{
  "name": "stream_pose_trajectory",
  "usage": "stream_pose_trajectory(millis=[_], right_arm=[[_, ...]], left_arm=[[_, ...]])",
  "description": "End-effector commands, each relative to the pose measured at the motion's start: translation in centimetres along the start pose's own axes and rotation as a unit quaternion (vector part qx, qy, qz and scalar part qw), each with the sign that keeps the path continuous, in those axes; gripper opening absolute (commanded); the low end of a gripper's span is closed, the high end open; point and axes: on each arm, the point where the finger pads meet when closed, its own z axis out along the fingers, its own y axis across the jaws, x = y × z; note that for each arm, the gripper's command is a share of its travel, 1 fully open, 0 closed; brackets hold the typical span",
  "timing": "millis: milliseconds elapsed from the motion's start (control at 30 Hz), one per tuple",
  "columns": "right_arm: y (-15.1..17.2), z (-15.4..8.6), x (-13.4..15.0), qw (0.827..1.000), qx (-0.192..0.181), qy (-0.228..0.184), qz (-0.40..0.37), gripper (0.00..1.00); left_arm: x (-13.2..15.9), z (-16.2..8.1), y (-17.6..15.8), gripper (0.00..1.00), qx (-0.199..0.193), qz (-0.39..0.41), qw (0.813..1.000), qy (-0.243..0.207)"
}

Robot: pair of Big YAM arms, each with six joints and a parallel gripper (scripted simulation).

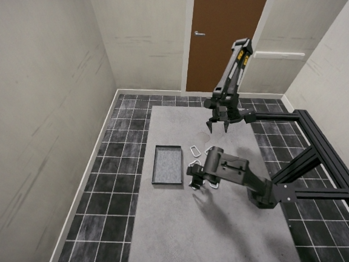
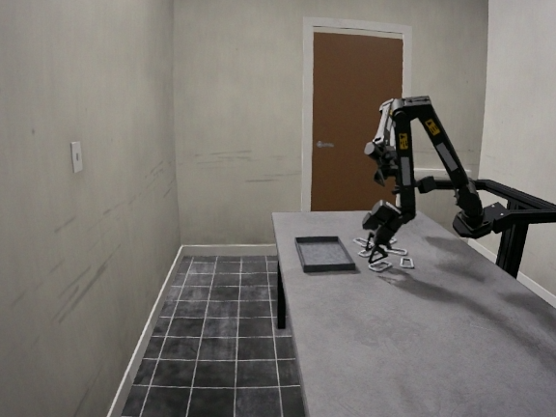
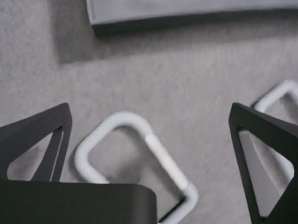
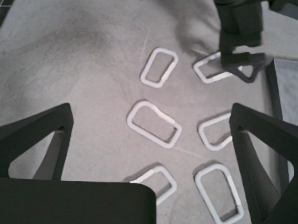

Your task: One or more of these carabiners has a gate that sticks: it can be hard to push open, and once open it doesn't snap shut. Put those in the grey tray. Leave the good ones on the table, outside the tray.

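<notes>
Several white carabiners lie in a loose cluster on the grey table (image 1: 182, 230) (image 2: 410, 338), just right of the empty grey tray (image 1: 154, 170) (image 2: 322, 268) (image 3: 175, 21). My left gripper (image 1: 197, 185) (image 2: 376, 254) (image 3: 150, 111) is open and low at the near end of the cluster. One carabiner (image 3: 135, 160) (image 2: 379, 266) lies flat on the table between its fingers, and another (image 3: 280, 97) lies by the right finger. My right gripper (image 1: 217, 128) (image 2: 378, 178) (image 4: 151, 111) is open and empty, hanging high above the cluster. In the right wrist view, one carabiner (image 4: 154, 123) lies straight below it.
The black frame (image 1: 315, 151) (image 2: 521, 203) that carries both arms stands along the table's right side. The table's left edge runs close beside the tray, with tiled floor (image 1: 115, 182) below. A shadow lies on the table near the left arm.
</notes>
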Motion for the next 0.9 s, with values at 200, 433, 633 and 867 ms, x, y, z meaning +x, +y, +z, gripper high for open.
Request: stream_pose_trajectory(millis=[200,433,633,867], right_arm=[[-1.2,-0.2,-1.0,1.0,0.012,-0.01,0.002,1.0],[-1.2,-0.2,-1.0,1.0,0.012,-0.01,0.002,1.0],[-1.2,-0.2,-1.0,1.0,0.012,-0.01,0.002,1.0],[-1.2,-0.2,-1.0,1.0,0.012,-0.01,0.002,1.0]], left_arm=[[3.2,-1.4,0.7,1.0,0.01,0.119,0.992,-0.034],[5.0,-2.4,0.7,1.0,0.019,0.142,0.989,-0.029],[5.1,-2.4,0.5,1.0,0.022,0.133,0.99,-0.028],[5.1,-2.3,0.1,0.89,0.026,0.135,0.99,-0.027]])
